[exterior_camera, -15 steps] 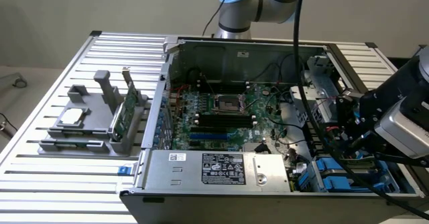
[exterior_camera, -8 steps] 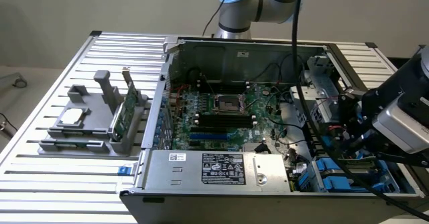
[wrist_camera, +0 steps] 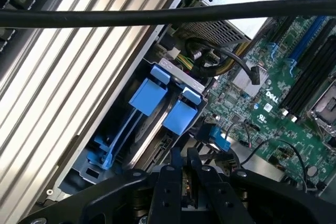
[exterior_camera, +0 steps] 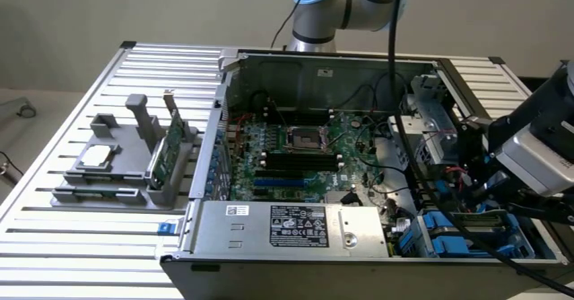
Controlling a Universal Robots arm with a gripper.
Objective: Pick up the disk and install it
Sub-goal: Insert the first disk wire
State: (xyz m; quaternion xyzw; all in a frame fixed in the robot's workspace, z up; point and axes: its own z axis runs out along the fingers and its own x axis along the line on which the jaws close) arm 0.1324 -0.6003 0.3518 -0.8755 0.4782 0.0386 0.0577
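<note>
Plain pale beige wall [exterior_camera: 134,11] behind, bare, matte. Work table [exterior_camera: 80,246] in front of it: silver metal top of parallel ribbed slats [wrist_camera: 68,87], dark grooves between. Black corner cap [exterior_camera: 128,44] at far corner on exterior view's left. Pale grey floor [exterior_camera: 23,132] past table edge on exterior view's left. Small round wheel-like thing [exterior_camera: 27,110] on floor, too small to identify. Light even, soft, no hard shadows. In wrist view, slats gleam with bright streaks.
</note>
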